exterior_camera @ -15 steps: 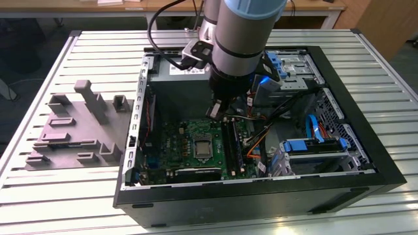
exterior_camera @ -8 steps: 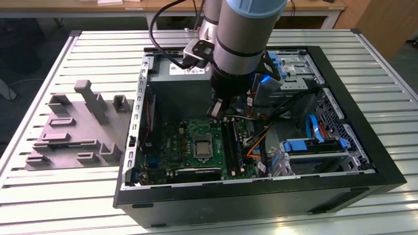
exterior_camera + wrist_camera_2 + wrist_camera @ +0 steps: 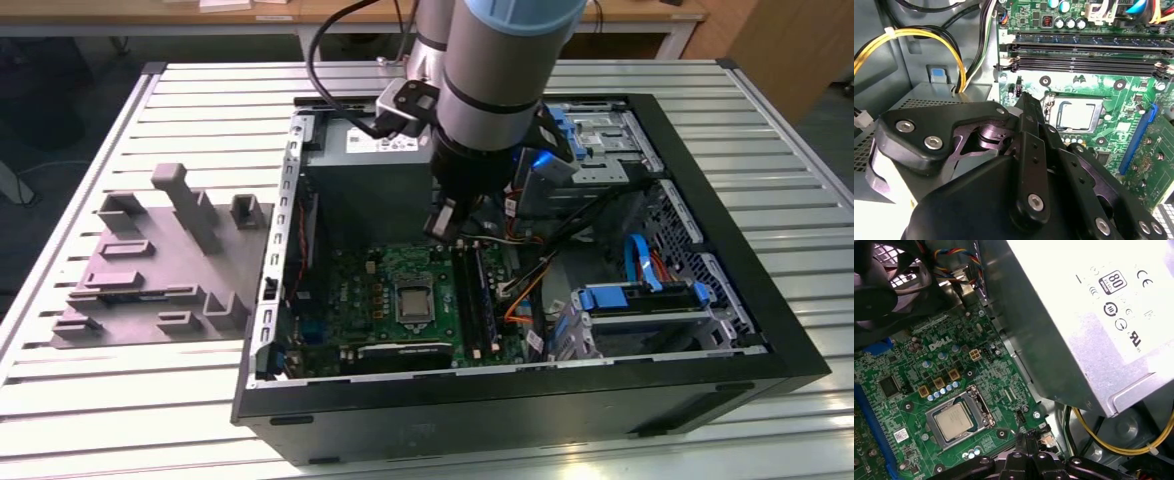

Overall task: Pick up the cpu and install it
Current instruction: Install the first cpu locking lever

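Note:
The cpu [image 3: 411, 300] lies flat in the black metal-framed socket [image 3: 412, 276] on the green motherboard, with its pale silvery top facing up. Both wrist views show the cpu [image 3: 1075, 115] [image 3: 954, 421] seated inside the frame. In the exterior view my gripper [image 3: 447, 226] hangs inside the open computer case, a little above the board and just beyond the socket. Its black fingers meet at the tips [image 3: 1025, 98] [image 3: 1029, 439], shut with nothing between them. The gripper is apart from the cpu.
The big grey power supply box [image 3: 363, 150] [image 3: 1094, 315] stands close beside the arm. Yellow cables [image 3: 914, 35] loop near it. Memory slots [image 3: 1084, 55] run beside the socket. Blue drive brackets [image 3: 641, 295] sit at the exterior view's right. A grey fixture block [image 3: 147, 260] lies outside the case.

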